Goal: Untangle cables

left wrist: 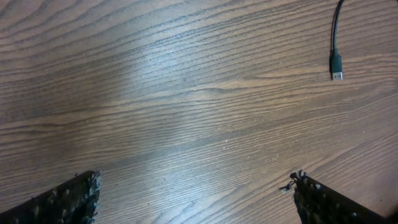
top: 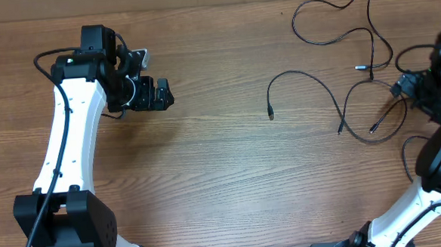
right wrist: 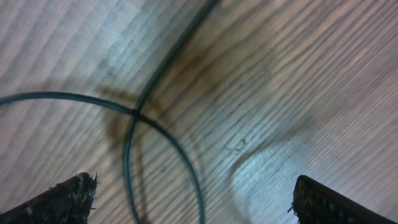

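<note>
Here, the left gripper [top: 152, 94] hangs over bare wood at the left of the wooden table [top: 224, 184], jaws spread wide and holding nothing. Its wrist camera shows wood grain and, at the upper right, a plug end [left wrist: 336, 66] on a thin black lead. The right gripper [top: 401, 84] sits at the far right, likewise wide open and empty, close above the cables [top: 370, 34]. In its wrist view, two thin strands [right wrist: 135, 114] cross on the wood ahead of the fingertips. From overhead, the black cables lie in loose, overlapping loops across the table's upper right. One curved cord [top: 309, 74] reaches toward the centre, well apart from the left gripper.
</note>
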